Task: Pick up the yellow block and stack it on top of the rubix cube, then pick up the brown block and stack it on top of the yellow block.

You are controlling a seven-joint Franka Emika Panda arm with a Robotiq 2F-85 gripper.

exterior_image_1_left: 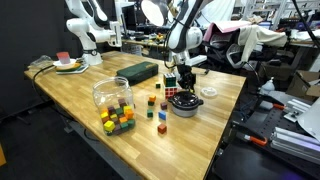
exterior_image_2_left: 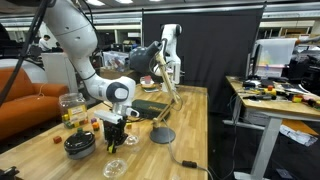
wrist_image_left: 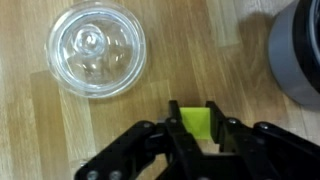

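Note:
My gripper (wrist_image_left: 197,128) is shut on the yellow block (wrist_image_left: 197,119), a small plain yellow-green cube held between the fingertips above bare wood. In both exterior views the gripper (exterior_image_1_left: 184,76) (exterior_image_2_left: 115,128) hangs low over the table. The rubix cube (exterior_image_1_left: 171,88) stands on the table just beside the gripper; it does not show in the wrist view. A small orange-brown block (exterior_image_1_left: 162,128) lies on the wood nearer the front, apart from the gripper.
A clear glass lid (wrist_image_left: 97,47) (exterior_image_1_left: 208,93) and a dark bowl (wrist_image_left: 300,55) (exterior_image_1_left: 184,104) lie close to the gripper. A glass jar (exterior_image_1_left: 112,95), a bunch of small coloured cubes (exterior_image_1_left: 117,121) and a dark green box (exterior_image_1_left: 138,71) stand further off.

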